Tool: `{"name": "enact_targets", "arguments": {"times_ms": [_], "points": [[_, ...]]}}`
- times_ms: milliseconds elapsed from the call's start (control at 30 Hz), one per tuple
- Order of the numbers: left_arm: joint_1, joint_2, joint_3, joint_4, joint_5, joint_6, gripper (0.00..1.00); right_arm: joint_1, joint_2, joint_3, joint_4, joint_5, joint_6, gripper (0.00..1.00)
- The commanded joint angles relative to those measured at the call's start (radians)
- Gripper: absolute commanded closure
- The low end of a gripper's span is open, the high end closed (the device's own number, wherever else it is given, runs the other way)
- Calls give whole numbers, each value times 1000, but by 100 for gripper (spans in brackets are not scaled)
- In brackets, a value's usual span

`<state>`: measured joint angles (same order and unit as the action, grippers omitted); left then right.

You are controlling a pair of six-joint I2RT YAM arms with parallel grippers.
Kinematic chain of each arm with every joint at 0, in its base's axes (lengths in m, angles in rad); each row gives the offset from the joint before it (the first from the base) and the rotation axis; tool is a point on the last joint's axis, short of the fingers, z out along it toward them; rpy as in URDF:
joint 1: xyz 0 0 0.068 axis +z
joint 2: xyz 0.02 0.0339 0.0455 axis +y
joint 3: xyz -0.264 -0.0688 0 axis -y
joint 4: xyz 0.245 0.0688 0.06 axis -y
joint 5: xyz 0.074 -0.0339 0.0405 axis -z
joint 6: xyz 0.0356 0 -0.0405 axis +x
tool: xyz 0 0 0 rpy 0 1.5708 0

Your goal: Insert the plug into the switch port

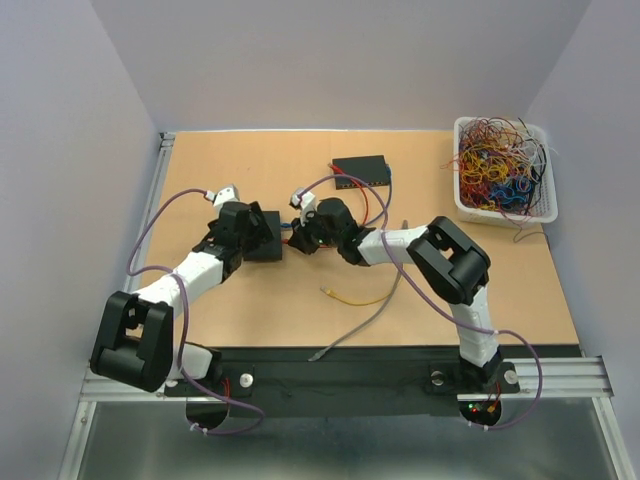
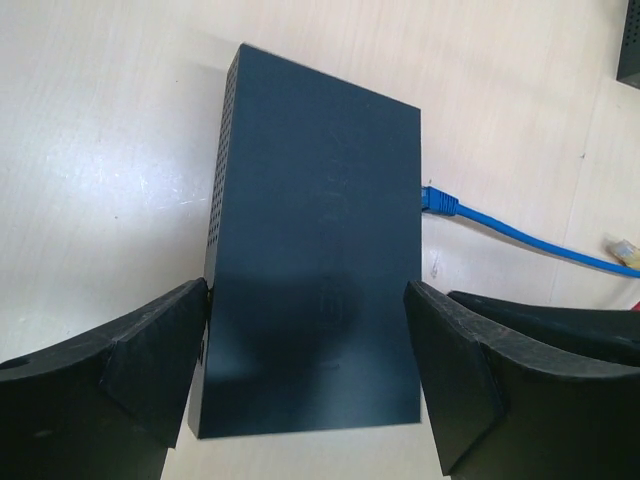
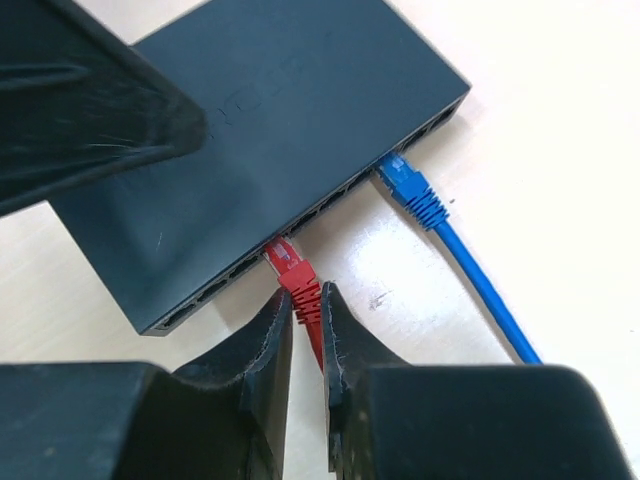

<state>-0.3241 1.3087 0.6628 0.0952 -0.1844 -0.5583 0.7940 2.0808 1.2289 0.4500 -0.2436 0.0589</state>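
The right gripper (image 3: 305, 300), pinching the back of the red plug (image 3: 289, 262) at the front of the switch (image 3: 270, 120) near the middle of the table (image 1: 500, 290), should push straight and gently, because the left gripper (image 2: 305, 335) has its jaws spread wide and the switch may slide.

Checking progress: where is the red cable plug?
In the right wrist view, the red cable plug meets the black switch box, left of the blue plug.
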Motion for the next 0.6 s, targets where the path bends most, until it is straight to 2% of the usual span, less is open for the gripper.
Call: {"name": "enact_targets", "arguments": {"times_ms": [0,133,300,467,567], "points": [[-20,-3,12,0,79,-40,10,27,25,80,159,13,56,97],[-18,43,-3,35,103,-43,10,33,48,93,153,23,61,97],[-18,61,-8,41,66,-40,10,34,62,103,131,52,59,97],[2,122,29,-23,14,-61,10,39,74,110,119,102,91,98],[3,94,40,-43,-12,-80,11,42,90,118,115,136,126,98]]}}
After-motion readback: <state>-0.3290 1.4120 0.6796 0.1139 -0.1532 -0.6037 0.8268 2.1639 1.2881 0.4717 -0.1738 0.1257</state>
